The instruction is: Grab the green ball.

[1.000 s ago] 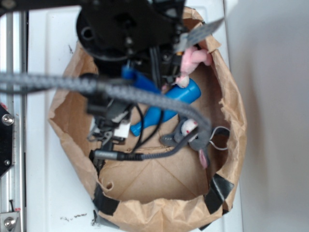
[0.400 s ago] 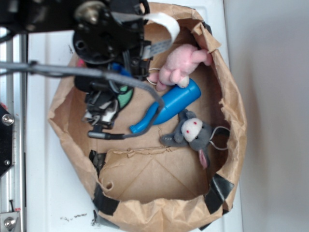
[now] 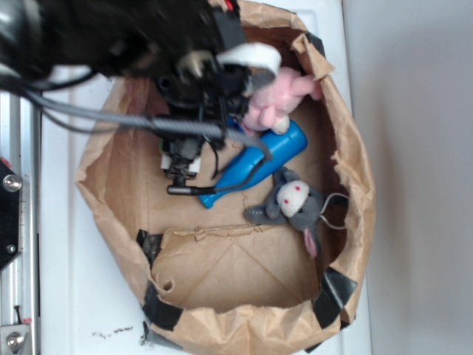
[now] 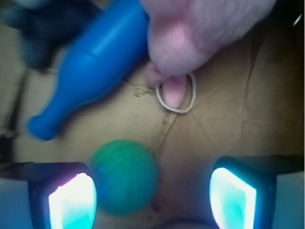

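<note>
In the wrist view the green ball [image 4: 124, 176] lies on the brown paper floor between my jaws, close against the left finger [image 4: 71, 202] and well apart from the right one [image 4: 233, 198]. My gripper [image 4: 152, 193] is open and low around it. In the exterior view the gripper [image 3: 181, 166] hangs inside the paper bag, left of the blue pin, and the arm hides the ball.
A blue bowling pin [image 3: 255, 159] lies slanted just ahead of the jaws [image 4: 90, 62]. A pink plush [image 3: 270, 100] with a white loop [image 4: 176, 93] sits beyond it. A grey plush [image 3: 295, 201] lies to the left. The bag's walls [image 3: 244, 325] ring everything.
The arm has swung right and down into the bag. The green ball, partly visible beside the gripper before, is now covered by it in the exterior view.
</note>
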`<act>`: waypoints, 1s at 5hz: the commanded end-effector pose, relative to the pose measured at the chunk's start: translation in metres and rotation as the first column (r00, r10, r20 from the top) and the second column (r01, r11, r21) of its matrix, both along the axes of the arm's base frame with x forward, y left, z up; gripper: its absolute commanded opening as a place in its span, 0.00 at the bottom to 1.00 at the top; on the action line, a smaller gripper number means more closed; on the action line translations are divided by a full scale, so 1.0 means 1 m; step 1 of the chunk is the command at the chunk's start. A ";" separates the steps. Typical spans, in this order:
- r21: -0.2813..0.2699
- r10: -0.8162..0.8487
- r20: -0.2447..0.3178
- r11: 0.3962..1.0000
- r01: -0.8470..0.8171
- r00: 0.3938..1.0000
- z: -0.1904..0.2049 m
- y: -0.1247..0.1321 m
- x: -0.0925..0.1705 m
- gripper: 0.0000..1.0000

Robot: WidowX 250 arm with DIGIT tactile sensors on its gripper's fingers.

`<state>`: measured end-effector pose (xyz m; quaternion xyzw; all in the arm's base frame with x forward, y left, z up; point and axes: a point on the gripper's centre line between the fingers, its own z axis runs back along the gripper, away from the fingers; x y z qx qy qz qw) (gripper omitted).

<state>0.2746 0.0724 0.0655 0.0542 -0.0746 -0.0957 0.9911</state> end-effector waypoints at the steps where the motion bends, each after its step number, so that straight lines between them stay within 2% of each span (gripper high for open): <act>1: 0.086 -0.023 0.006 0.996 0.022 1.000 -0.035 -0.015 0.010 1.00; 2: 0.090 -0.038 -0.046 0.995 0.042 0.998 -0.047 -0.023 0.005 1.00; 3: 0.077 -0.026 -0.036 0.997 0.029 0.999 -0.041 -0.026 -0.002 0.00; 5: 0.033 0.000 -0.006 0.999 0.001 1.000 -0.015 -0.019 0.003 0.00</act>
